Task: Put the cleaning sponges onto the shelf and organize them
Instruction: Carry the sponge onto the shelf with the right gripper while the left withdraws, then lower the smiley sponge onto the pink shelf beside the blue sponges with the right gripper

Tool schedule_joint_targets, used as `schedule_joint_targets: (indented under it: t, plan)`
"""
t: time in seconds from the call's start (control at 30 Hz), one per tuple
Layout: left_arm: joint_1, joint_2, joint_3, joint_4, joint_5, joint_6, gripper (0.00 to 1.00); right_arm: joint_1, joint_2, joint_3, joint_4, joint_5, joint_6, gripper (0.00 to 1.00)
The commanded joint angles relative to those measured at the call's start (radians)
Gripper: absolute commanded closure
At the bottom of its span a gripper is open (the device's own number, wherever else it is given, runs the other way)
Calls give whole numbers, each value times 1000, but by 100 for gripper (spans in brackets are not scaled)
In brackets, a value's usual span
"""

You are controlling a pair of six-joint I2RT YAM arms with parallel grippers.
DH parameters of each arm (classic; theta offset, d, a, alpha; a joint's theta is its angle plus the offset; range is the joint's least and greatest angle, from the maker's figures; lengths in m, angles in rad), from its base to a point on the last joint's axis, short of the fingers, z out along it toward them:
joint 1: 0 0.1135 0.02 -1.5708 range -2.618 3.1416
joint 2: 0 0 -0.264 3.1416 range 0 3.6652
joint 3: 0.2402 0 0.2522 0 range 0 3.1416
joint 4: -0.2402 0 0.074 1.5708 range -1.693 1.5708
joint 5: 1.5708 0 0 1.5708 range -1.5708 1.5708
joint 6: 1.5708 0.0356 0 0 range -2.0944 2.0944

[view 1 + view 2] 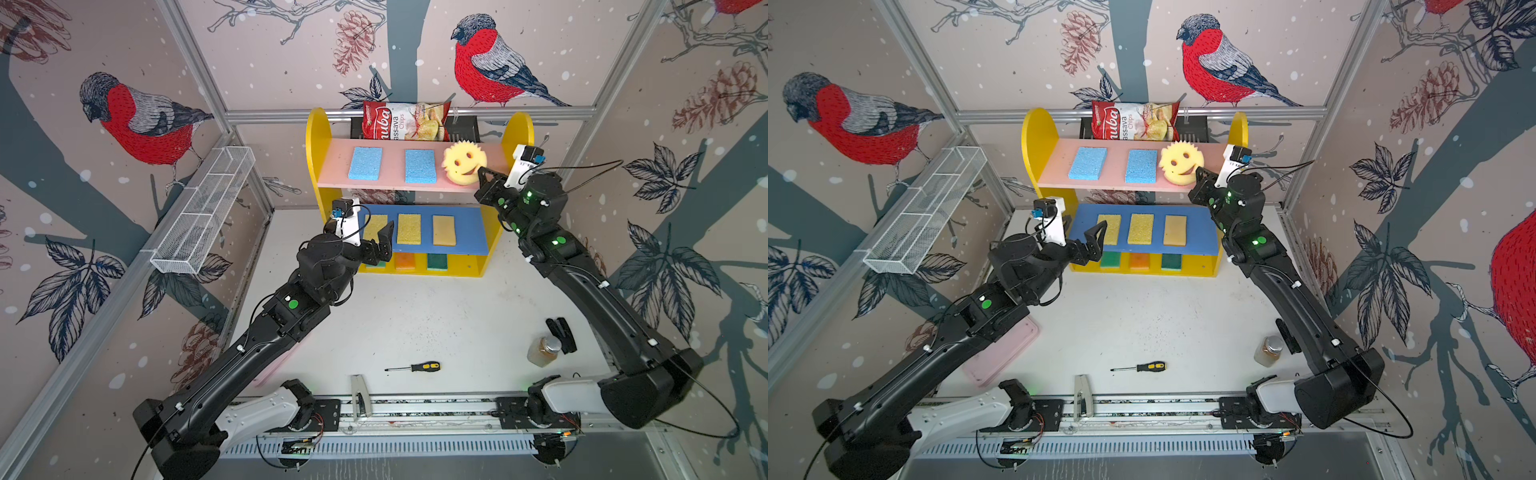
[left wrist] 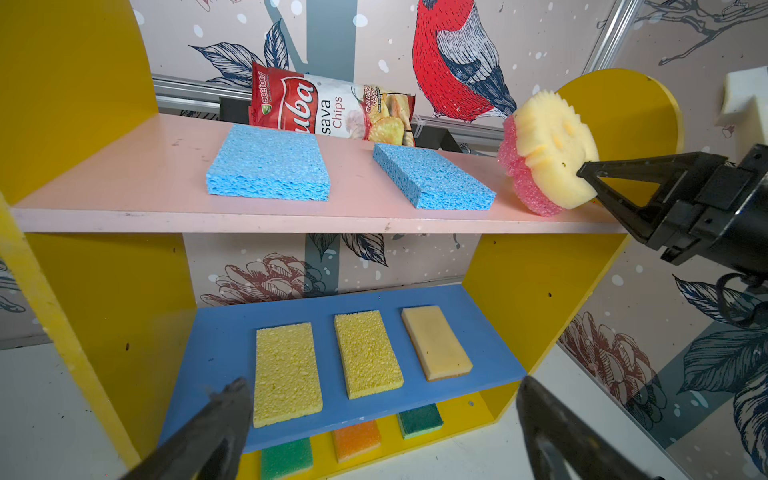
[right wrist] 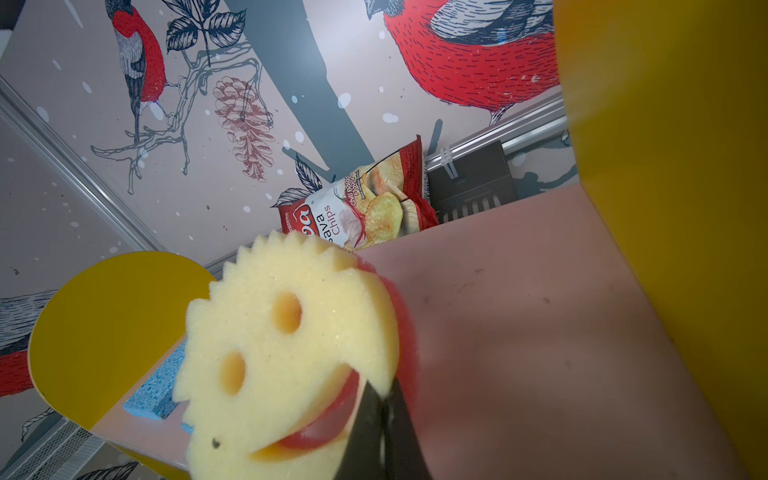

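At the shelf's point(image 1: 316, 137) pink board point(image 1: 332, 166), closed right jaws pinched the tilted smiley sponge point(image 1: 463, 163) by its rim, so letting go risked it rolling off the front, while left jaws gaped empty.

Smiley sponge point(image 1: 464, 163) leans tilted on pink board point(image 1: 392, 168) of shelf point(image 1: 316, 137).

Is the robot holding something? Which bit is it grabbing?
Yes. The right gripper pinches the smiley sponge by its outer rim, next to the smiling mouth. The left gripper is open and holds nothing.
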Motion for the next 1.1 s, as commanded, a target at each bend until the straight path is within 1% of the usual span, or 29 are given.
schedule_joint_targets:
  t: [0.0, 0.3, 0.53, 0.73, 0.8, 0.9, 0.97, 1.07]
  plan:
    - [5, 2, -2, 41, 2, 1, 2, 6, 7, 10, -6, 52, -25, 89]
    - [5, 2, -8, 41, -6, 2, 2, 11, -1, 0, -9, 134, -29, 81]
    - [7, 9, -6, 43, 2, -1, 2, 23, 3, -3, -11, 174, -22, 79]
    - [7, 9, -10, 43, 1, -3, 2, 41, 9, 6, -7, 192, -27, 64]
    - [8, 10, -9, 43, 0, -3, 2, 45, 11, 6, -5, 194, -31, 56]
    - [9, 9, -9, 43, 1, -2, 2, 46, 11, 3, -7, 198, -33, 46]
    - [9, 10, -10, 43, 1, -3, 2, 46, 11, 1, -9, 201, -33, 43]
    - [9, 9, -10, 42, 0, 0, 2, 47, 11, 0, -11, 205, -32, 42]
